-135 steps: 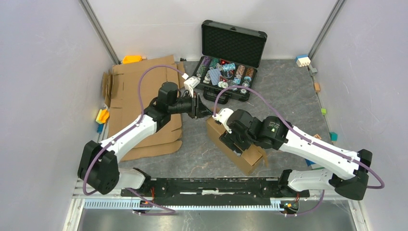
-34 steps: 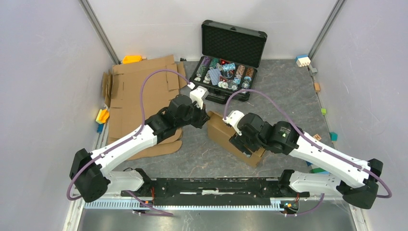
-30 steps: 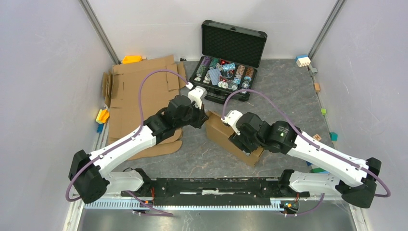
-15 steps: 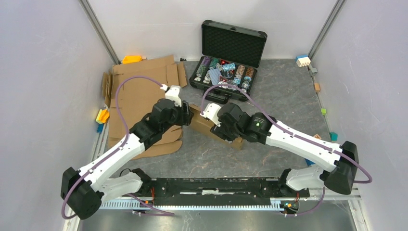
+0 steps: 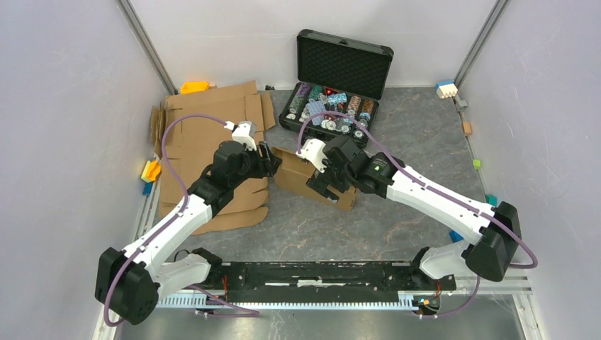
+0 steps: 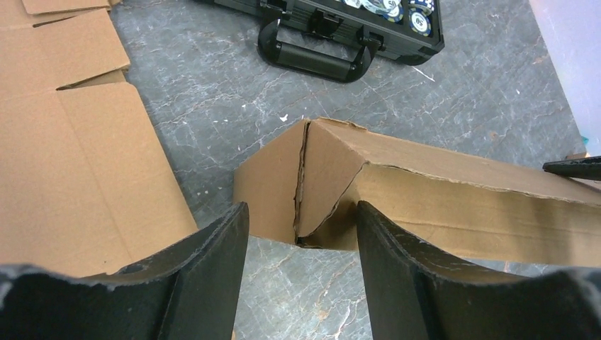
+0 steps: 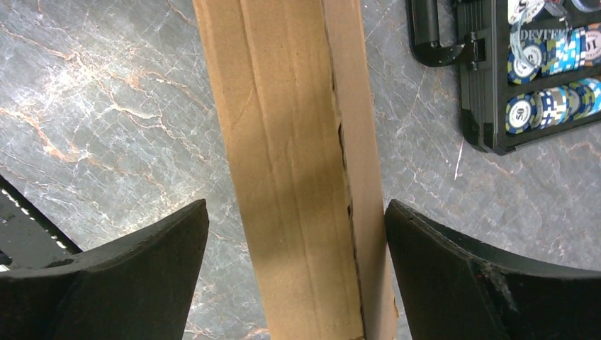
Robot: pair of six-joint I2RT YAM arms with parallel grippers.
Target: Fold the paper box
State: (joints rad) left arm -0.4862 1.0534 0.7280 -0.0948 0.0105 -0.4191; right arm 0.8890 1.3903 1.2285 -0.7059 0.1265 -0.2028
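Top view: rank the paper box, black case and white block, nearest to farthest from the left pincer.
From the left pincer:
1. paper box, right beside it, mid-table.
2. black case, behind, at the back.
3. white block, far right corner.

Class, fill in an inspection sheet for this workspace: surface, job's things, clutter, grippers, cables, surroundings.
Surface: grey marbled table.
Job's things: paper box lying mid-table; a gap shows at its end corner.
Clutter: flat cardboard sheets at left; open black case of chips at the back; small coloured blocks along the edges.
Grippers: left gripper open at the box's end; right gripper open, fingers either side of the box.
Cables: one purple cable arching over each arm.
Surroundings: white walls, metal corner posts.
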